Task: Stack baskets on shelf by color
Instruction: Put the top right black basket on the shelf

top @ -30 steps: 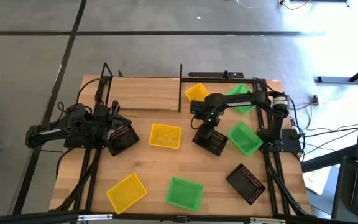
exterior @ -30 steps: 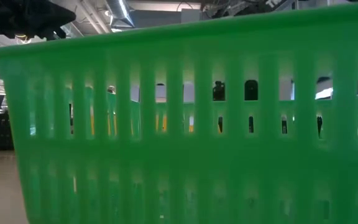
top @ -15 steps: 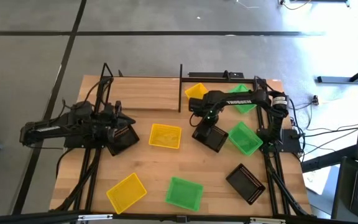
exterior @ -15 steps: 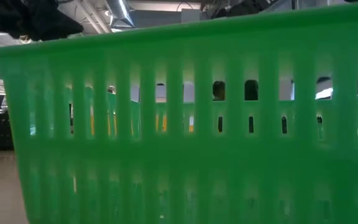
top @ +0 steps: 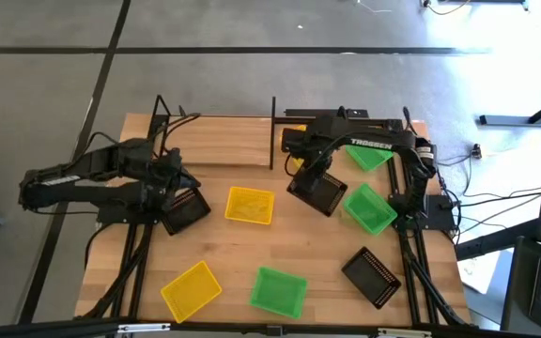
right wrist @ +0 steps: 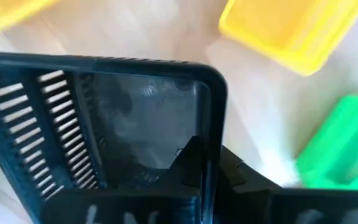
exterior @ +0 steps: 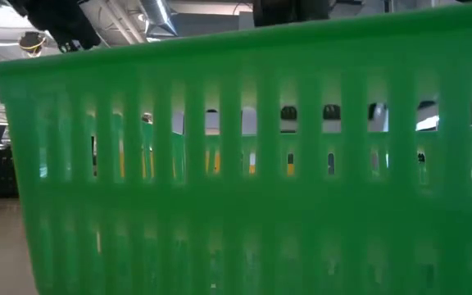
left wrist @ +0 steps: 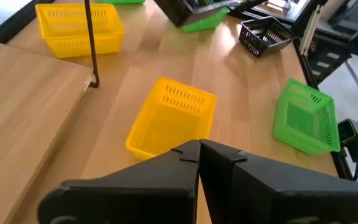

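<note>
My right gripper (top: 308,180) is shut on a black basket (top: 319,194) over the table's middle right. My left gripper (left wrist: 199,149) is shut and holds nothing. It hangs above the table's left, beside a second black basket (top: 184,208) that rests on its base. The shelf (top: 216,141) is a light board with black posts along the far edge. Loose on the table lie yellow baskets (top: 250,205) (top: 192,289) (top: 297,139), green baskets (top: 369,208) (top: 278,291) (top: 366,152) and another black one (top: 374,274). My right gripper holds the black basket by the rim of one side wall (right wrist: 211,118), one finger inside the basket and one outside. The fingers come from above, pointing almost straight down. The basket hangs tilted below them, clear of the table.
A green basket (exterior: 236,164) stands right before the low camera and fills that view. The shelf's black posts (top: 272,131) (top: 158,108) rise at the far side. Bare wood shows between the baskets at the table's middle and near left.
My right gripper has shut on the black basket's wall and carried it up and toward the far edge; the basket now hangs tilted, clear of the table. My left gripper has stayed about where it was, beside the left black basket, which has stayed put.
</note>
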Controlling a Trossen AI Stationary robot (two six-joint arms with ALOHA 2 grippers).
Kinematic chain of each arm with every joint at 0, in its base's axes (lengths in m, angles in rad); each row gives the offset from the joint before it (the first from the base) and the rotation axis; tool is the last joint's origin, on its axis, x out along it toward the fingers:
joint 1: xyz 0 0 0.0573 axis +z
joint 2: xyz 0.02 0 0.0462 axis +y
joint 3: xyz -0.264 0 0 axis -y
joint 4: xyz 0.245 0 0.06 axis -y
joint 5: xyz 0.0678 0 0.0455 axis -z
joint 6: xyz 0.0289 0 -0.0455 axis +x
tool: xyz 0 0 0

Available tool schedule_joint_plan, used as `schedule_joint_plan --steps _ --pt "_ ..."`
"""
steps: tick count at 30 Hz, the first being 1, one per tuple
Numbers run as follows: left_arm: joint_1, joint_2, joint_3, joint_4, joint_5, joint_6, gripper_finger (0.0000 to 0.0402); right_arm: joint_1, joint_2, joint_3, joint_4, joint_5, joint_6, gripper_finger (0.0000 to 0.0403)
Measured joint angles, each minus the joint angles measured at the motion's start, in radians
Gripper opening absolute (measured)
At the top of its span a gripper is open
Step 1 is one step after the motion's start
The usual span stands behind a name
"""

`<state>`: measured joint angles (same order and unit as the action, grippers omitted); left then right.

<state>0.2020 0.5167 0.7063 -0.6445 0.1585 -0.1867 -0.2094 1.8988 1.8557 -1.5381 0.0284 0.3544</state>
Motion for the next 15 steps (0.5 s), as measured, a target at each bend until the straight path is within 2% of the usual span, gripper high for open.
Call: schedule_joint_plan --steps 8,12,15 --pt "0.000 0.014 0.050 -0.002 -0.001 0.018 0.0000 -0.010 -0.001 0.298 -0.011 0.155 -0.039 0.0000" --pt "0.000 0.014 0.050 -0.003 -0.009 0.013 0.0000 -0.025 0.000 0.446 0.116 0.162 -0.075 0.0000" --pt "0.000 0.014 0.050 -0.002 -0.015 0.005 0.0000 -0.040 -0.007 0.504 0.318 0.163 -0.039 0.0000"
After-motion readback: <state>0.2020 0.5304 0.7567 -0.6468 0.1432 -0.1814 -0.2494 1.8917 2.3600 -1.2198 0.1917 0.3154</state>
